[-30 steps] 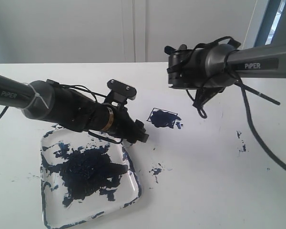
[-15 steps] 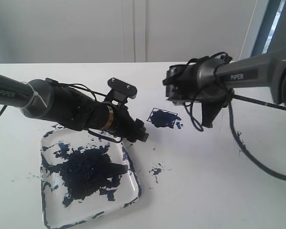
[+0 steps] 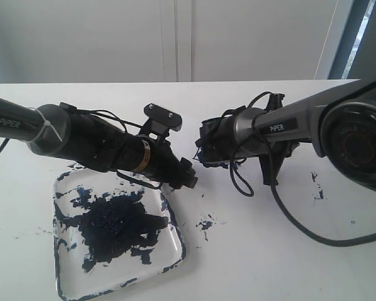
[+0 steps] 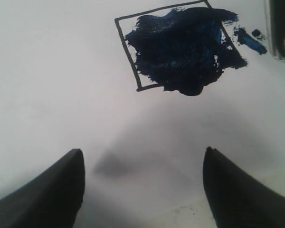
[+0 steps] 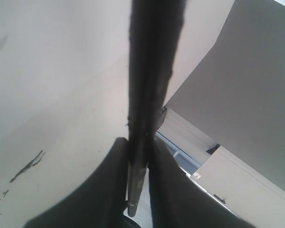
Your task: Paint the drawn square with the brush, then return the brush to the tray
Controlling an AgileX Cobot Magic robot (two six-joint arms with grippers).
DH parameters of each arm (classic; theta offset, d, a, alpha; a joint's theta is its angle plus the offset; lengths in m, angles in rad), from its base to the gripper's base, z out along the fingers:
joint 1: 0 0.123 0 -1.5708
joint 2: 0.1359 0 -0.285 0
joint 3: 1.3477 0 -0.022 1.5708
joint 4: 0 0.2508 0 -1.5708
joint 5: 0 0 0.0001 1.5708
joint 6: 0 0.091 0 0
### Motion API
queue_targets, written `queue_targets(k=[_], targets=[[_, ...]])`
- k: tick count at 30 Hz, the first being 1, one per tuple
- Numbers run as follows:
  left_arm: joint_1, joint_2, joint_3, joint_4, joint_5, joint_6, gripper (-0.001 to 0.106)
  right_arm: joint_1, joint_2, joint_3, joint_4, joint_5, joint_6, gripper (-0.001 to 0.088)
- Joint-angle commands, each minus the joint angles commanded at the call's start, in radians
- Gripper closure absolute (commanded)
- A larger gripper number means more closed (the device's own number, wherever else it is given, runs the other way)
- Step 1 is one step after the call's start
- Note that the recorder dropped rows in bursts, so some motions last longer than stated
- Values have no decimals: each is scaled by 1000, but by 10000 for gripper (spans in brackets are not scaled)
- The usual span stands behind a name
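— Two steps in this job, and you're most of the way through the first. The square [image 4: 180, 47], just ahead of the left jaws, is largely filled with dark blue. One side has a bare strip inside the outline, and on the opposite side paint has spilled past it.

— And the brush?

— Your right jaws are pinched almost closed on the brush [image 5: 149, 71], its thin black handle running straight out between them. Those jaws sit well to the right of the square.

— So what remains for me?

— I'd judge a touch-up on the bare strip, if you want it, then the whole second step. The brush is not in the tray [image 3: 151, 266], which lies well apart from the right jaws, below and just behind the left jaws.

— Are the left jaws doing anything?

— They're spread wide with nothing between them.

— What can't you make out?

— The tip. No view shows the bristles, so you can't tell whether they touch the square. From outside, your right arm [image 3: 288, 125] covers most of the square, and the right wrist view is blurred at close range.
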Motion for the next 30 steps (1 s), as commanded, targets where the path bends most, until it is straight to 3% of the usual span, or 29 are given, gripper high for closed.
queue_targets(k=[6,30], targets=[[0,46,0,0,4,-52,331,43,0,0,-13,-12,-21,868],[0,73,4,0,-25,-59,331,4,39,-2,-92,-51,-57,868]])
